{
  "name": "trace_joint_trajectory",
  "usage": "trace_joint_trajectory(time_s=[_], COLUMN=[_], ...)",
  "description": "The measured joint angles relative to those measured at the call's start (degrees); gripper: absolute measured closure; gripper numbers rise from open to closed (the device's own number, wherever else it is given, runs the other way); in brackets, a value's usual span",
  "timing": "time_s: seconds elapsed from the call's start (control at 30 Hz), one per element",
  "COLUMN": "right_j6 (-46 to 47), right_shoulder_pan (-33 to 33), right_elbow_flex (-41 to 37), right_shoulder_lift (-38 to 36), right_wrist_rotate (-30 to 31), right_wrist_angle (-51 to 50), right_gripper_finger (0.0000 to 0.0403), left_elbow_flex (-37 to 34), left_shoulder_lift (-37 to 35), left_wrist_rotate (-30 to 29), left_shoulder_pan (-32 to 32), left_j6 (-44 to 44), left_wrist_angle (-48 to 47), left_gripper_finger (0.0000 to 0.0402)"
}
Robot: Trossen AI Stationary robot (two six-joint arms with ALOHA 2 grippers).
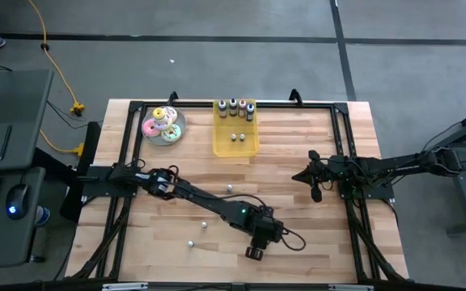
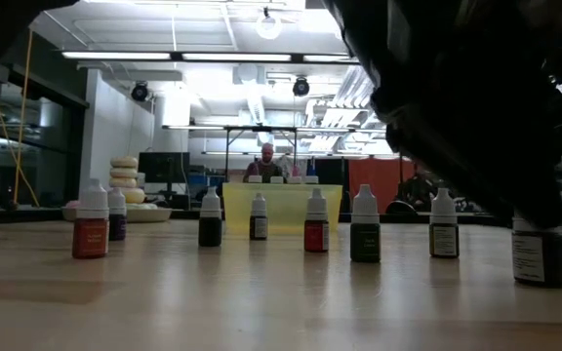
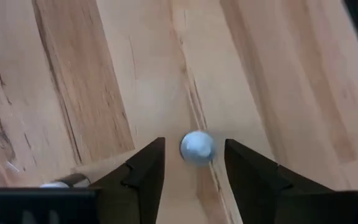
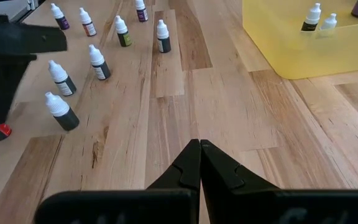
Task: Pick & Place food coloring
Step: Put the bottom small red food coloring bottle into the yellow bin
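Wood table (image 3: 73, 74) | bottle (image 3: 197, 147) upright, cap up | left claw (image 3: 194, 171) astride, apart

The wooden table (image 1: 298, 162) is made of pale planks and has a black frame around its edge. All around the table the floor (image 1: 217, 65) is grey, with dark lines crossing it. A yellow cable (image 1: 51, 61) runs over the floor past the table's far left corner. Left of the table stands a grey desk (image 1: 10, 121) with a computer mouse (image 1: 19, 196) on it (the mouse glows blue). Beyond the table's far edge, the room is big and open. Long bright lights (image 2: 174, 56) hang from the white ceiling there. A person (image 2: 265, 164) sits far behind the table.
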Motion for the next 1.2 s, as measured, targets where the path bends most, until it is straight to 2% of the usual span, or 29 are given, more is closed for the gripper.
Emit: trace_joint_trajectory(time_s=[0.73,0.97,1.07,1.2], right_j6=[0.0,0.0,0.0,0.0], right_shoulder_pan=[0.0,0.0,0.0,0.0], right_elbow_flex=[-0.01,0.0,-0.02,-0.01], right_shoulder_lift=[0.0,-0.01,-0.01,-0.01], right_wrist_rotate=[0.0,0.02,0.0,0.01], right_wrist_angle=[-0.01,-0.01,-0.01,-0.01], right_gripper_finger=[0.0402,0.0402,0.0402,0.0402], left_elbow_flex=[-0.07,-0.07,-0.07,-0.07], left_shoulder_lift=[-0.8,-0.76,-0.74,-0.74], left_wrist_rotate=[2.71,1.88,1.74,1.73], left_shoulder_pan=[0.37,0.37,0.37,0.37], left_j6=[-1.41,-1.49,-1.47,-1.47], left_wrist_angle=[0.43,0.26,0.24,0.24], left_gripper_finger=[0.0241,0.0241,0.025,0.0281])
